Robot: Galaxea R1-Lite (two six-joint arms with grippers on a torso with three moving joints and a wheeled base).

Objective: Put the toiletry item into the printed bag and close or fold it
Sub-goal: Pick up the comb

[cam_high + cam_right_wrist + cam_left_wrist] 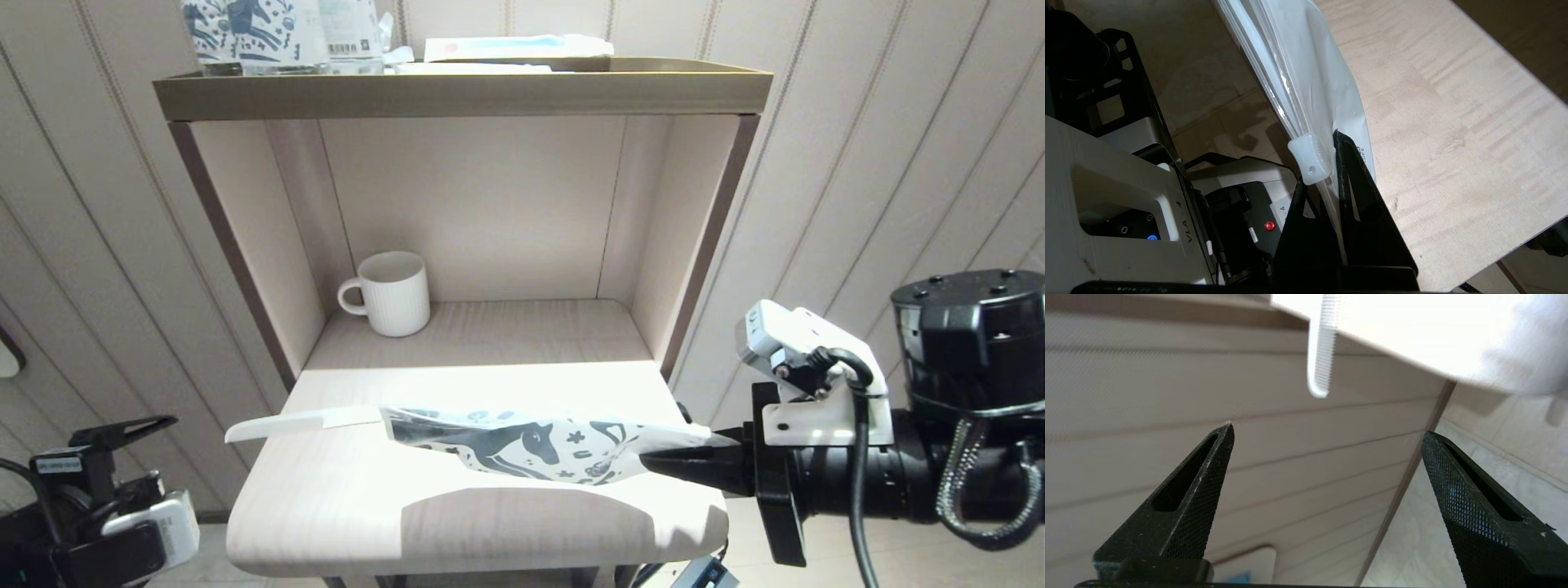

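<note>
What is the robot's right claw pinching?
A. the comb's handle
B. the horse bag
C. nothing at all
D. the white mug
B: the right claw is shut on one end of the horse bag, while the white comb pokes out the other end, and the mug sits untouched at the back of the shelf.

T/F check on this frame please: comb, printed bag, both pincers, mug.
1. The white comb is fully inside the printed bag. False: one end is in the bag's mouth, the rest sticks out past the shelf's left edge.
2. The right pincer is shut on the bag's right end. True.
3. The left pincer grips the comb. False: it is open, clear of the comb.
4. The mug stands upright at the back of the shelf. True.
5. The mug sits on the bag. False: they are apart.
</note>
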